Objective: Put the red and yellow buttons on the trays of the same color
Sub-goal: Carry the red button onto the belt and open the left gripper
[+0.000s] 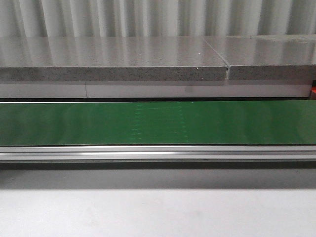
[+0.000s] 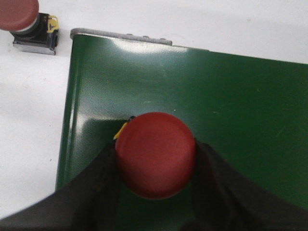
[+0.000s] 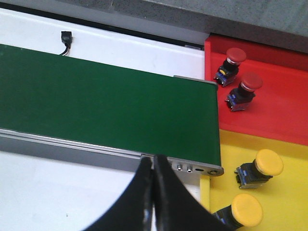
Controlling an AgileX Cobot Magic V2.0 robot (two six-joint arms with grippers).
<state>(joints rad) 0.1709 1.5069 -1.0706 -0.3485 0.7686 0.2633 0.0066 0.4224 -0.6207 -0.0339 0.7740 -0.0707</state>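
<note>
Over the green belt [image 2: 231, 110], left gripper [image 2: 156, 159] clamps red button [image 2: 155, 154]

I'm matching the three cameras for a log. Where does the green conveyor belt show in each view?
Front view: green conveyor belt bands across the middle, bare.
Left wrist view: belt fills the frame beneath the red button held in the left gripper.
Right wrist view: upper left, ending beside the red tray.
Shared landmark: the belt itself.
</note>
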